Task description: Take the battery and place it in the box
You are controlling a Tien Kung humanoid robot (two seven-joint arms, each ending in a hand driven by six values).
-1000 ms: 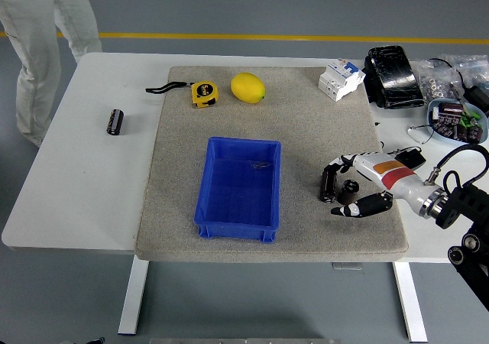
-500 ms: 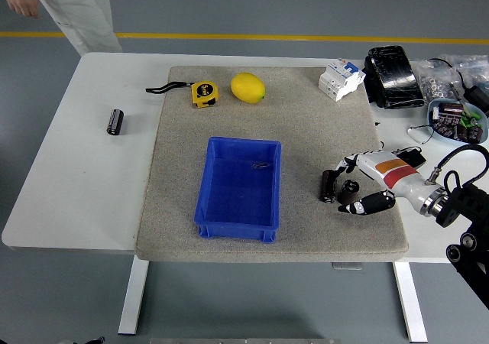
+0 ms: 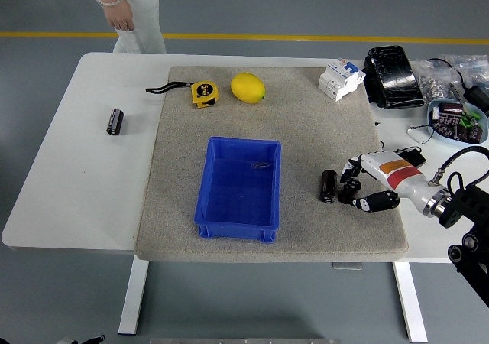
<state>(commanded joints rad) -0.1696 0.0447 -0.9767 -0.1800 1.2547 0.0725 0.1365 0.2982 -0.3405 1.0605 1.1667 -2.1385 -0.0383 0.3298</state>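
Note:
A dark cylindrical battery (image 3: 328, 186) stands on the grey mat (image 3: 306, 130), right of the blue box (image 3: 238, 187). My right hand (image 3: 356, 192) is just right of this battery, low over the mat, fingers closing around another dark battery; its fingertips are close beside the first. A third dark battery (image 3: 114, 121) lies on the white table (image 3: 84, 176) at the far left, off the mat. The box is open-topped and looks empty but for a small mark on its floor. A small part of my left hand shows at the bottom left edge.
A yellow tape measure (image 3: 203, 93) and a lemon (image 3: 247, 87) lie at the mat's back. A white breaker (image 3: 340, 78), a black pack (image 3: 393, 76) and a bowl of parts (image 3: 454, 121) sit at the back right. A person (image 3: 130, 8) stands at the far left side.
My right hand has drawn back to the right, off the battery nearer the box, and its fingers have curled in. The battery now stands free. The person has walked right along the far side.

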